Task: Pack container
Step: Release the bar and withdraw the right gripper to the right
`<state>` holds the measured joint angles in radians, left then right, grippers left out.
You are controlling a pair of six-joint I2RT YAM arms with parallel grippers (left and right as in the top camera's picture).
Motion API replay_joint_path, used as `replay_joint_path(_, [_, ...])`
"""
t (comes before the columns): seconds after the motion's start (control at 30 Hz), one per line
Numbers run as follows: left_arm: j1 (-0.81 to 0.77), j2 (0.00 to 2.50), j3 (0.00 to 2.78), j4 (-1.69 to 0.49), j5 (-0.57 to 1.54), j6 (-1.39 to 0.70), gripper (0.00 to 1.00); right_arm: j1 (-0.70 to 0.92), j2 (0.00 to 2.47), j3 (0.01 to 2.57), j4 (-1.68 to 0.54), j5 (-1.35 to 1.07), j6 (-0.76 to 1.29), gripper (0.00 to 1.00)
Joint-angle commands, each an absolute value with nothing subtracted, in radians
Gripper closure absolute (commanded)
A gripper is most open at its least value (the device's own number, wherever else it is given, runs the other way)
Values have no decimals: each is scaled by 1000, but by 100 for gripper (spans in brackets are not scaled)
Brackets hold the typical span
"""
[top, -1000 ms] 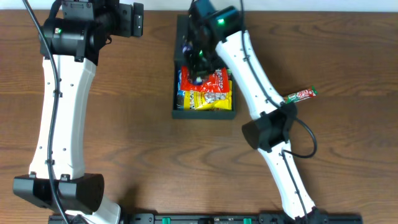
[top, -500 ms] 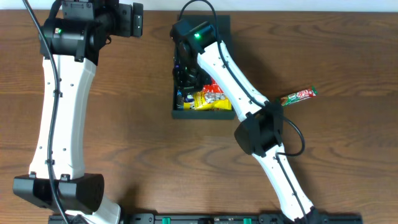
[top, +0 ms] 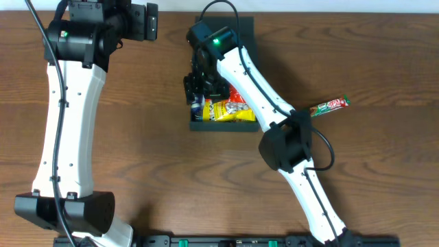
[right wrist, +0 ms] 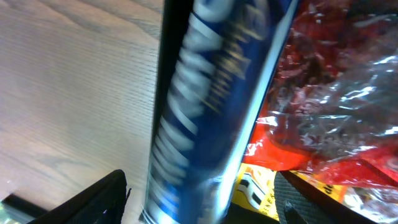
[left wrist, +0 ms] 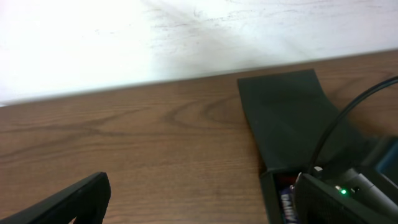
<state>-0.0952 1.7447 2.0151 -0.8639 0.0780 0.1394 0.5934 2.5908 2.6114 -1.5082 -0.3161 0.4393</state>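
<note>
The writing on the blue packet [right wrist: 205, 106] was gold, but too blurry to read. The print on the yellow packet [top: 230, 111] and the red packet [top: 238, 95] was too small to read. So was the print on the red and green snack stick [top: 330, 105], which lay alone on the brown wooden table [top: 137, 171].

The container [top: 223, 126], a dark flat cardboard box, sat near the back middle of the table with its lid flap [left wrist: 286, 118] laid open behind it. The left wrist view and the overhead view showed the white wall [left wrist: 93, 43]. Only the right wrist view showed the crinkly, shiny wrappers up close.

The right gripper [right wrist: 199, 202] was down in the box. Its jaws were spread wide on each side of the blue packet, not squeezing it. The left gripper [top: 148, 20] hung over the table, away from the box. Its jaws were wide apart and held nothing.
</note>
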Motion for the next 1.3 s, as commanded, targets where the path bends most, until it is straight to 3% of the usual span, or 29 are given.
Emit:
replay_joint_path(0.0, [-91, 1732, 2025, -864, 70, 157, 5, 546, 2530, 2665, -1502, -374, 429, 23])
replay_joint_path(0.13, [-91, 1732, 2025, -864, 70, 157, 5, 467, 2433, 2696, -1502, -347, 395, 24])
replay_joint_path(0.2, [-91, 1732, 2025, -864, 70, 157, 5, 431, 2387, 2696, -1494, -303, 368, 30])
replay_joint_path(0.23, [-91, 1732, 2025, -863, 70, 157, 5, 420, 2372, 2696, -1483, -303, 336, 41])
replay_joint_path(0.33, [-91, 1732, 2025, -863, 70, 157, 5, 411, 2362, 2696, -1465, -398, 220, 99])
replay_joint_path(0.67, [-91, 1732, 2025, -859, 70, 157, 5, 499, 2433, 2509, -1486, -607, -150, 99])
replay_joint_path(0.9, [-91, 1732, 2025, -860, 70, 157, 5, 511, 2437, 2303, -1374, -670, -167, 99])
replay_joint_path(1.27, [-91, 1732, 2025, -909, 72, 157, 5, 505, 2435, 2293, -1312, -711, -166, 99])
